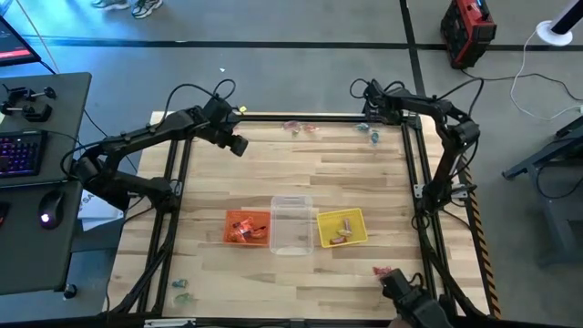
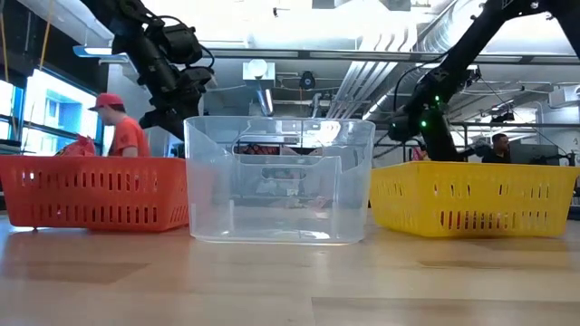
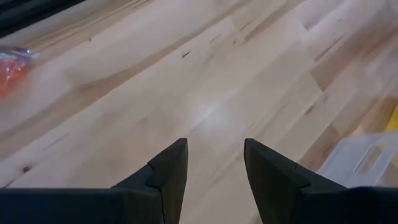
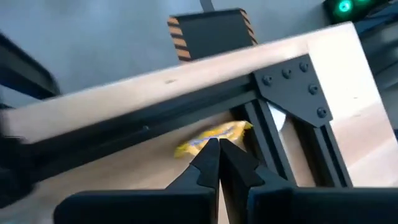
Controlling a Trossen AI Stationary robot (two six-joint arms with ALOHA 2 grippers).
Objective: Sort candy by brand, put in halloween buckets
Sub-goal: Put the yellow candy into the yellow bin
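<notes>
Three tubs stand in a row near the table's near edge: orange (image 1: 246,228) with red-orange candy inside, clear (image 1: 291,225), and yellow (image 1: 342,228) with pinkish candy inside. Loose candy lies by the far edge (image 1: 301,128), near the far right corner (image 1: 372,135), at the near right (image 1: 383,271) and at the near left (image 1: 182,292). My left gripper (image 1: 237,144) hovers open over bare wood at the far left (image 3: 214,162); a red-orange candy (image 3: 12,71) lies beyond it. My right gripper (image 1: 372,116) is at the far right corner, shut on a yellow-and-blue wrapped candy (image 4: 211,137). My right gripper pinches the yellow-and-blue candy between its two fingertips (image 4: 208,155), about the middle of the wrapper (image 4: 214,138). The wrapper lies across the fingers, with both ends sticking out sideways. It shows against the wood, beside the black frame rail.
Black frame rails (image 1: 414,164) run along the table's sides and far edge, with a corner bracket (image 4: 298,87) close to my right gripper. Bare wood (image 1: 301,173) spreads between the far edge and the tubs. A person in red (image 2: 122,127) stands beyond the table.
</notes>
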